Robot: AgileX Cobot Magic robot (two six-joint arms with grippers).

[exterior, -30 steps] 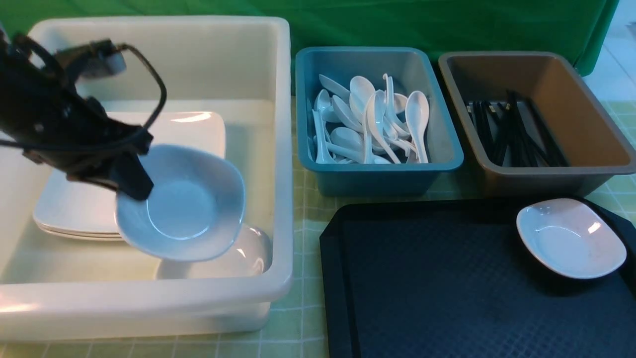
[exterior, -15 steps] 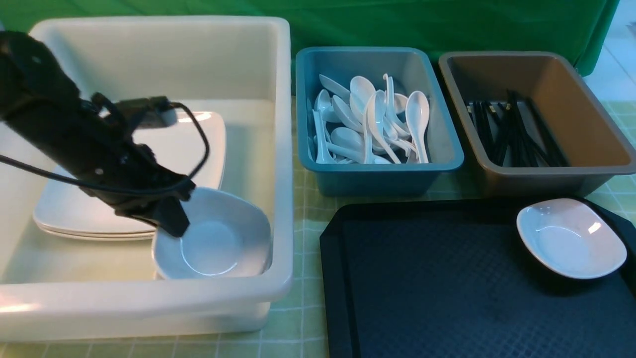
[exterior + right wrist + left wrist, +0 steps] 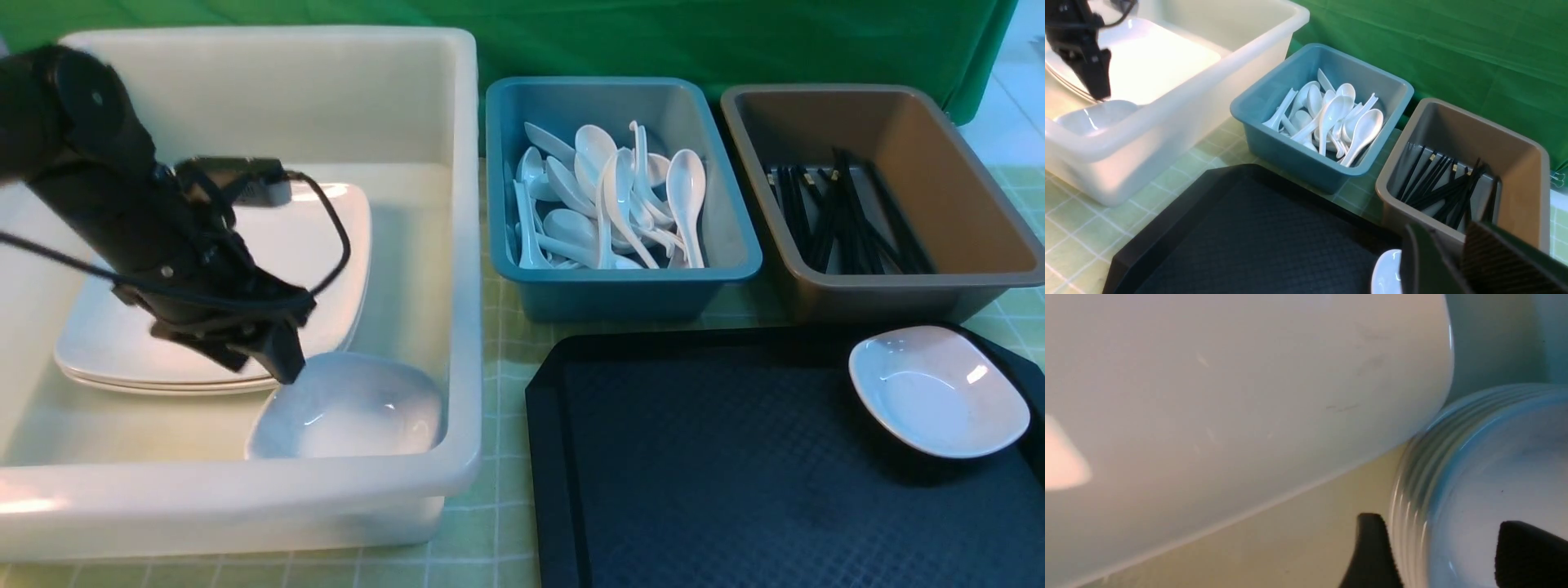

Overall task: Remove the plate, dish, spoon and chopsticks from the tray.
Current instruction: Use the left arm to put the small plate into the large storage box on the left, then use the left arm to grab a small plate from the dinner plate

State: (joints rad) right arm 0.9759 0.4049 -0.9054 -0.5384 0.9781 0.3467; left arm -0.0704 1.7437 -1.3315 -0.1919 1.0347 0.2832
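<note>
The black tray [image 3: 718, 490] holds one small white dish [image 3: 939, 390] at its far right corner. In the white tub [image 3: 457, 245] another small dish [image 3: 351, 408], blurred, lies next to stacked white plates [image 3: 318, 237]. My left gripper [image 3: 279, 369] stands open just above that dish's rim. In the left wrist view its fingers [image 3: 1372, 551] straddle the rim of the dish [image 3: 1494, 457] without pinching it. My right gripper [image 3: 1447, 255] is held up away from the tray's dish [image 3: 1386, 273], jaws a little apart and empty. No spoon or chopsticks lie on the tray.
A teal bin [image 3: 620, 286] behind the tray holds several white spoons [image 3: 620, 196]. A brown bin [image 3: 898, 286] to its right holds several black chopsticks [image 3: 849, 220]. Green checked cloth covers the table, and a green curtain hangs behind.
My left arm lowered the dish into the tub beside the plates, then its jaws opened and let the dish go. The dish on the tray has not moved.
</note>
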